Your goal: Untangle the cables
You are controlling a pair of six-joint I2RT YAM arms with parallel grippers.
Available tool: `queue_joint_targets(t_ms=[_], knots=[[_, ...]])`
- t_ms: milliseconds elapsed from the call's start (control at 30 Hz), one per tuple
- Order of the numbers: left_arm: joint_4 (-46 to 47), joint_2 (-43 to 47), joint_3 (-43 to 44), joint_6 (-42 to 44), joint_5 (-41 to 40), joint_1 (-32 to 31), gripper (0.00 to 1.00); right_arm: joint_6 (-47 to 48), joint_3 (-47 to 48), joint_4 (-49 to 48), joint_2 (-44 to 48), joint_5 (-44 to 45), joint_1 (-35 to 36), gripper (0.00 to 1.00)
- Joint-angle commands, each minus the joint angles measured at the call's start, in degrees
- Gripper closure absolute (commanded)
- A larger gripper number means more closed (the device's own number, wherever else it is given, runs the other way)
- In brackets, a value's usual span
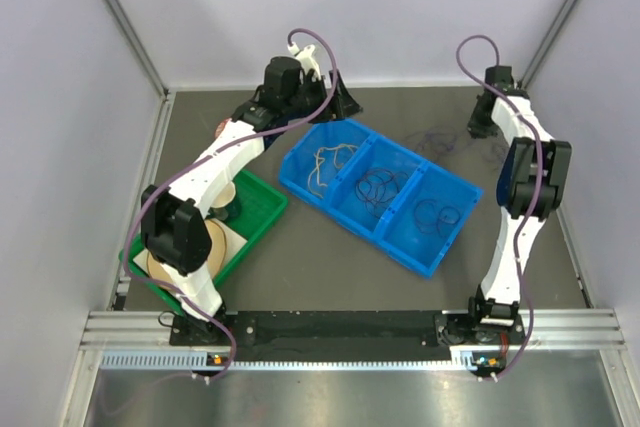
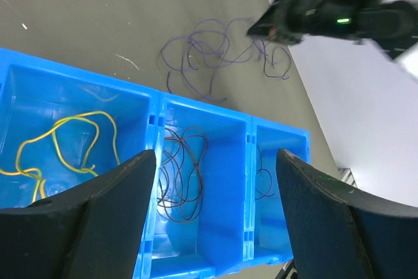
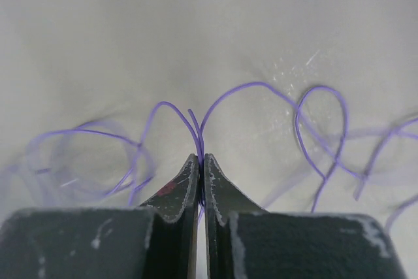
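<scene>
A loose tangle of thin purple cables (image 1: pixel 445 142) lies on the grey table beyond the blue bin (image 1: pixel 400 247). My right gripper (image 3: pixel 200 158) is down at this tangle, shut on a pinched loop of purple cable (image 3: pixel 255 86). In the left wrist view the purple tangle (image 2: pixel 215 53) spreads beside the right gripper (image 2: pixel 268 31). The bin's three compartments hold a yellow cable (image 2: pixel 65 142), a dark reddish coil (image 2: pixel 183 174) and another dark cable (image 2: pixel 263 178). My left gripper (image 2: pixel 214 158) hovers open above the bin, holding nothing.
A green tray (image 1: pixel 262 227) with a tan roll (image 1: pixel 215 247) sits at the near left under the left arm. White walls enclose the table on three sides, and the right gripper (image 1: pixel 480 127) works close to the right wall.
</scene>
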State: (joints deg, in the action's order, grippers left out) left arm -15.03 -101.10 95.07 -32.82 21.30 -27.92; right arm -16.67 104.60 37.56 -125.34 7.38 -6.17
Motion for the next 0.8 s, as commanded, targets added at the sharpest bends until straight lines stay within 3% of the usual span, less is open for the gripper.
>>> queue_joint_targets(t_ms=[0, 133, 367, 767], knots=[[2.19, 3.71, -0.50, 1.00, -0.99, 0.94, 0.20, -2.84, 1.05, -3.80, 16.15, -3.85, 0.11, 1.00], [2.28, 4.07, -0.67, 0.83, -0.82, 1.38, 0.20, -5.91, -0.09, -7.32, 28.80, -8.41, 0.11, 1.00], [3.16, 5.74, -2.34, 0.30, -0.65, 1.99, 0.19, -8.73, 3.06, -9.08, 42.17, -16.25, 0.02, 1.00], [6.76, 6.79, -5.68, -2.78, 2.69, 2.52, 0.19, -10.14, 2.55, -9.26, 52.56, -22.14, 0.02, 1.00]])
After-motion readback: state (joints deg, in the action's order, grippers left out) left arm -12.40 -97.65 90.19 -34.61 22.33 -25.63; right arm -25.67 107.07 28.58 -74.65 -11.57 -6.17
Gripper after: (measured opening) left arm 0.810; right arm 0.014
